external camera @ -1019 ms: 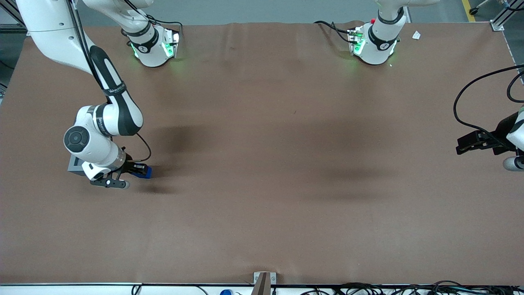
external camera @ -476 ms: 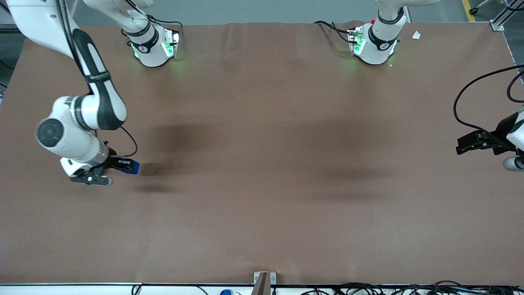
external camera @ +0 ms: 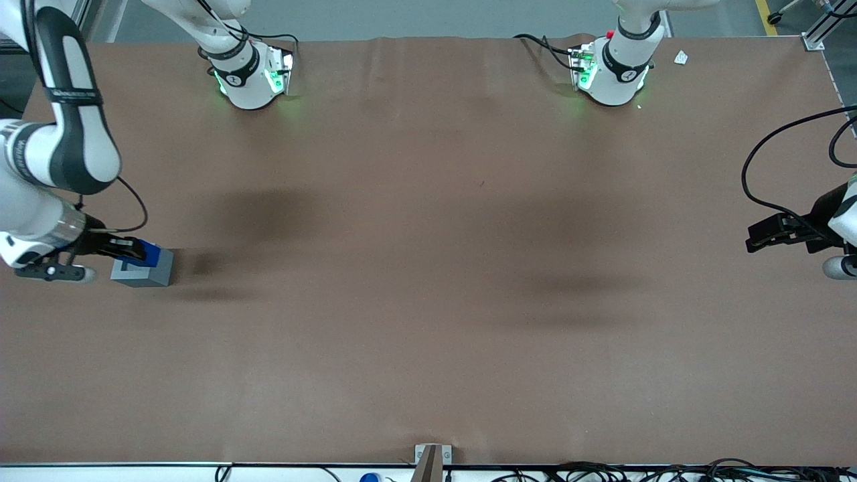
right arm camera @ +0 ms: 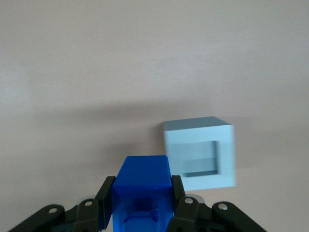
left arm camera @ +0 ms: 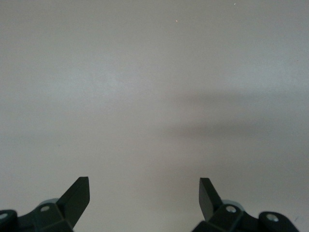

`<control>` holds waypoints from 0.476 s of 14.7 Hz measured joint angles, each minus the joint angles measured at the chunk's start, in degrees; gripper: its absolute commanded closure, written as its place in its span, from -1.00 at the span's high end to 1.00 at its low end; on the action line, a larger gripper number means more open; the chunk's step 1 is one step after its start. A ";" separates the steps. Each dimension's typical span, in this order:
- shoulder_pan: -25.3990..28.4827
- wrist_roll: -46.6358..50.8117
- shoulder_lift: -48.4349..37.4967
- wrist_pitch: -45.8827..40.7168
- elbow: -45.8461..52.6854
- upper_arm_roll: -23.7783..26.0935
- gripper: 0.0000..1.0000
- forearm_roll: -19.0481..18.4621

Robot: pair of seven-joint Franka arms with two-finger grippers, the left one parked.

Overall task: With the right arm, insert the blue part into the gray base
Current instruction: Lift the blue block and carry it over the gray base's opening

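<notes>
The blue part (external camera: 151,253) is pinched between the two fingers of the gripper (external camera: 137,252) on the right arm (external camera: 50,167), at the far left edge of the front view. In the last second the arm has been swung toward that edge, and the gray base (external camera: 142,271), hidden under the arm before, is now uncovered. The blue part (right arm camera: 142,186) is held in the air near the gray base (right arm camera: 200,153), not yet in its square hole. It must next be lined up over the hole and lowered.
</notes>
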 measured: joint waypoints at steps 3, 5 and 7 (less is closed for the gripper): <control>-3.18 -3.24 -0.38 -0.09 -0.03 -0.01 -0.67 0.00; -3.42 -3.37 -0.38 -0.03 -0.07 0.06 -0.67 0.00; -3.42 -3.37 -0.38 0.34 -0.09 0.26 -0.69 0.00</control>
